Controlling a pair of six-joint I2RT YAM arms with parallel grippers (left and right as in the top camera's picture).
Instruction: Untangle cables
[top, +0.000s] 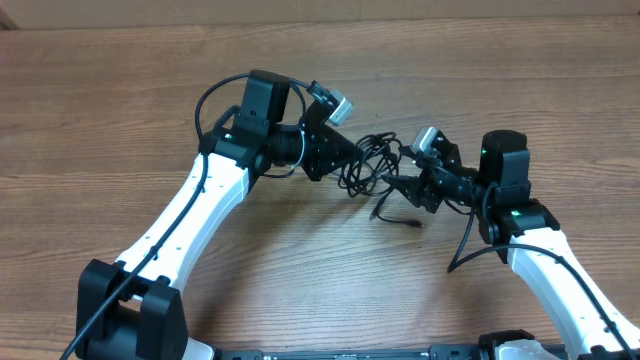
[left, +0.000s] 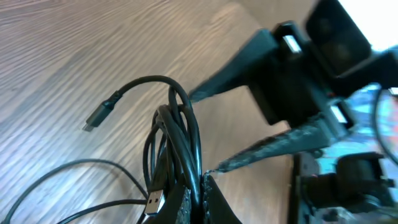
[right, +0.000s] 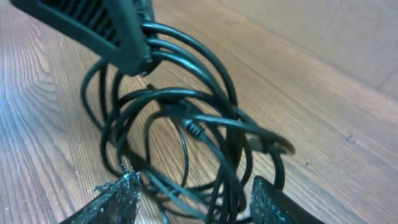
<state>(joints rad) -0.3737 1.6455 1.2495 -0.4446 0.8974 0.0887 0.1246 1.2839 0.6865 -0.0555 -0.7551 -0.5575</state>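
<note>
Overhead view shows the cables (top: 378, 160) bunched near the centre of the table (top: 300, 270), with the left gripper (top: 355, 152) at their 9 o'clock side clamped tight on several loops and the right gripper (top: 392, 185) at 4 o'clock, its fingers spread apart astride loose strands.

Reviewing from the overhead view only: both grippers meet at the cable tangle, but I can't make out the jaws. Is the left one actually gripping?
Observer: Yes. The right wrist view shows the left gripper shut on several strands of the cables.
Operator: And the right one?
Observer: The right gripper is open. It straddles the loops without clamping them.
Operator: Any plugs near the grip?
Observer: In the left wrist view, a silver USB plug sits close beside the held bundle.
</note>
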